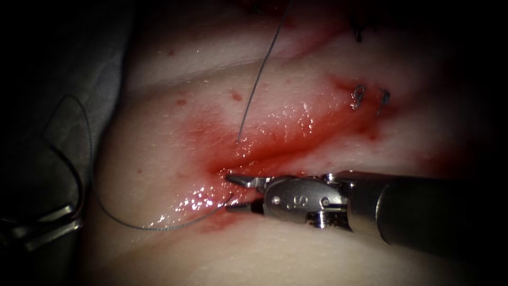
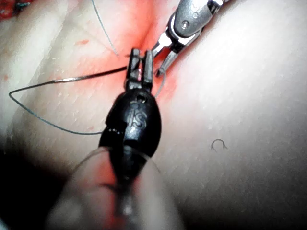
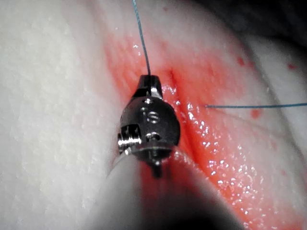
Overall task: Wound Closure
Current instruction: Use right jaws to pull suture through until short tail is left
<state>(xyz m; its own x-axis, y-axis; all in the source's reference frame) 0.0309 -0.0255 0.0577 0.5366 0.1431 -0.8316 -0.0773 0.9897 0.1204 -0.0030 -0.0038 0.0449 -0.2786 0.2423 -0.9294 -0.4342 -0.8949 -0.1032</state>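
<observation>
Tissue [image 1: 174, 79]: pale slab; cut [image 1: 275, 151] runs from lower left to upper right, wet with red fluid [image 1: 296, 127]
Done so far: stitches [image 1: 359, 98] already set at the upper right end of the cut, another higher up in shadow
Left to do, by judgement: lower left stretch of the cut not yet bridged by a stitch; edges there close but not tied; roughly part-way through
Right tool [image 1: 228, 193]: at the lower left end of the cut, shaft in from the right; pincer apart, both jaws below the cut line; nothing clamped
Left tool [image 1: 76, 216]: well off to the left, in shadow beside the tissue edge; pincer apart, as far as can be judged; curved needle held
Thread [image 1: 259, 79]: one strand drops from above and enters the tissue just left of the cut; a second strand leaves beside the lower jaw of the right tool and sweeps left in a wide slack loop towards the left tool
Needle: in the left tool's jaws
Edges: left edge of the tissue meets a dark cloth [image 1: 42, 79]
Open room: bare tissue above and below the cut; the slack loop lies across the ground between the two tools, a likely snag
</observation>
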